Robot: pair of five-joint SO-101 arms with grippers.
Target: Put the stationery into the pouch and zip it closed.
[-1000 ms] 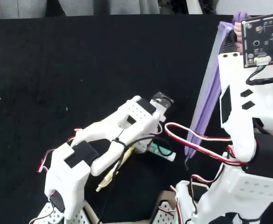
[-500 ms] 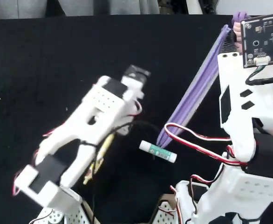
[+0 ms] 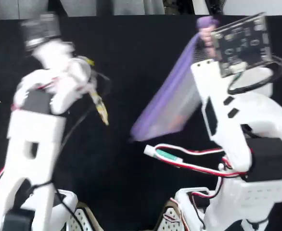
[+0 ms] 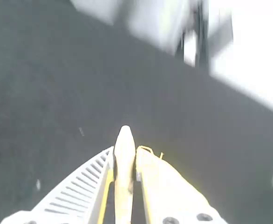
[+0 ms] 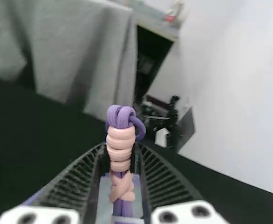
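Left tool [image 4: 125, 161] is high above the black counter [image 3: 131, 53], its fingers pinching a yellow pen [image 4: 124, 140]. Right tool [image 5: 121, 161] pinches the pink-and-purple cord [image 5: 120, 135] of the purple pouch [image 3: 170, 106], which hangs tilted in the air. A white tube [image 3: 162, 155] with a green label, its print too small to read, lies on the counter near the pouch's lower end.

Left fingers [image 4: 160, 187] pinched, right fingers [image 5: 167, 183] pinched, arms raised
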